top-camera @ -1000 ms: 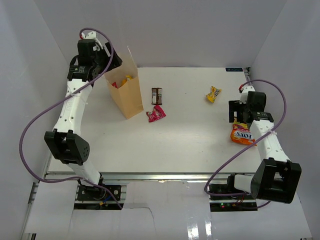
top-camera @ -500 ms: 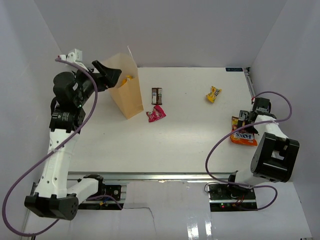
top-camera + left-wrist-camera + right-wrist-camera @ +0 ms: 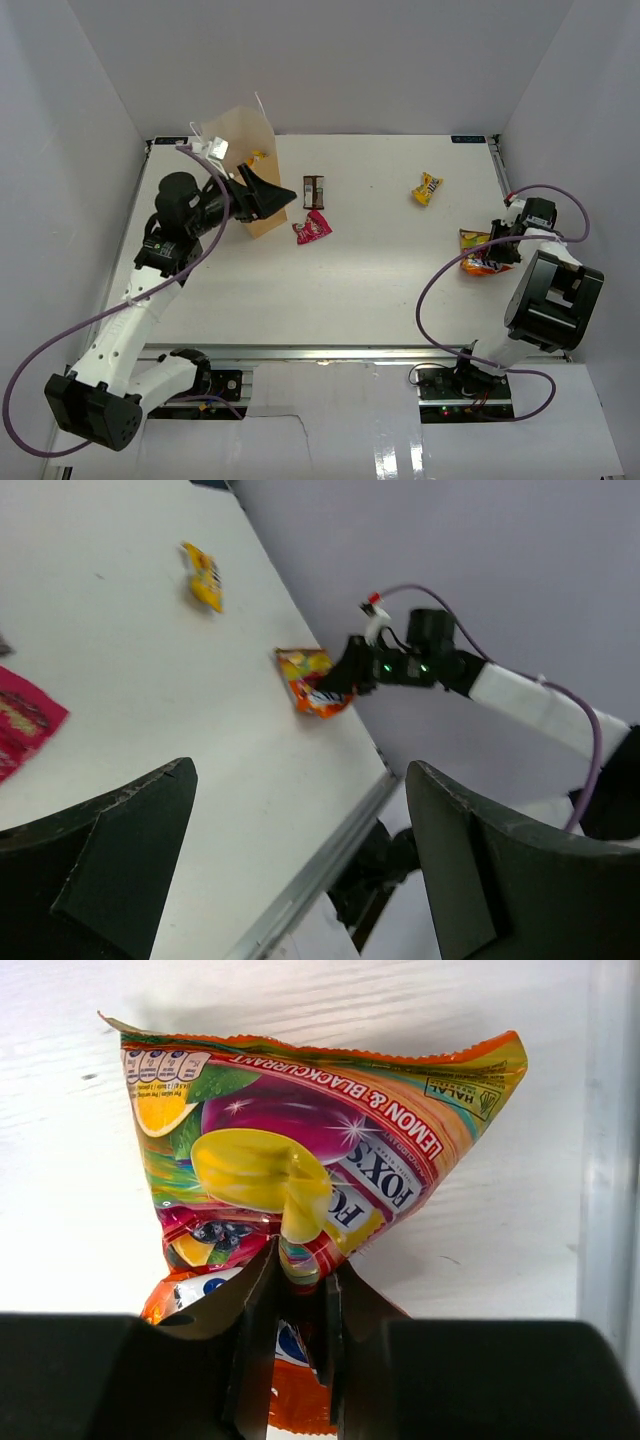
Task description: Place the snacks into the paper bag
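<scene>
The tall tan paper bag (image 3: 240, 128) stands upright just behind my left fingers. A bit of yellow wrapper (image 3: 258, 157) shows inside its open mouth; what else lies in it I cannot tell. My left gripper (image 3: 278, 194) is spread wide with nothing between its fingers (image 3: 120, 830). My right gripper (image 3: 300, 1282) is pinched tight on a fold of the large shiny orange candy bag (image 3: 330, 1130), whose far end lies on the white table (image 3: 380, 290) just past my fingertips. Four snacks are outside the paper bag: that orange one, one small yellow candy packet (image 3: 427, 188) well off from my right fingers, one pink-red packet (image 3: 312, 229) just beside my left fingers, and one dark brown bar (image 3: 315, 188) near them too. My left gripper covers the paper bag's lower front, my right fingers hide the orange bag's near end, and the left wrist view cuts the pink-red packet off at its edge
</scene>
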Robot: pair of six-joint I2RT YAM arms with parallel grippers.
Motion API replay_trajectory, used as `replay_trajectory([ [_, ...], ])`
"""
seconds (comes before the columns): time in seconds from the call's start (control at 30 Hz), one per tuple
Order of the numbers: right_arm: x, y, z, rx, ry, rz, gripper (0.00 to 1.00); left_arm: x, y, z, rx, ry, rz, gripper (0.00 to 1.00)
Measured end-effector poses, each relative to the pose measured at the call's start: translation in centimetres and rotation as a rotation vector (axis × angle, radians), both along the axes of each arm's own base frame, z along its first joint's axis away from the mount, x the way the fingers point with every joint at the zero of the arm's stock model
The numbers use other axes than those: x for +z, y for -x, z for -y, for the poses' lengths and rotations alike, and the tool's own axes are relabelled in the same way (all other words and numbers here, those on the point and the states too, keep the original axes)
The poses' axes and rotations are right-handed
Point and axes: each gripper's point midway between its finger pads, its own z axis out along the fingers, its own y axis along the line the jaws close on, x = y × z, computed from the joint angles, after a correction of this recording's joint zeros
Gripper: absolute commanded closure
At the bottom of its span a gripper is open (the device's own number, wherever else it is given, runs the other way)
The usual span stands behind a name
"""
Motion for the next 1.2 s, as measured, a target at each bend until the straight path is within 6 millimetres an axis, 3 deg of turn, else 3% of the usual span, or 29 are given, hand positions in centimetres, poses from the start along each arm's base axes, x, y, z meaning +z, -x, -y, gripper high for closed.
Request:
replay_trajectory([
  [0.17,0.8,1.0,-3.2,0.170,-0.104,0.069,0.92,-2.5,3.2,5.7,-0.181,0.009,-0.058,0.05],
  [0.37,4.7,2.0,-8.6,0.428,-0.274,0.224,0.92,-7.6,3.3,9.8,-0.250,-0.012,-0.174,0.05],
  [0.7,8.5,3.5,-14.4,0.687,-0.493,0.339,0.92,-13.5,4.0,16.0,-0.357,-0.078,-0.288,0.03],
  [0.97,11.5,4.7,-18.6,0.844,-0.606,0.394,0.92,-15.4,3.6,20.2,-0.425,-0.113,-0.309,0.03],
  [1.2,12.7,6.3,-22.7,0.971,-0.678,0.380,0.92,-16.6,3.6,22.6,-0.466,-0.137,-0.311,0.07],
])
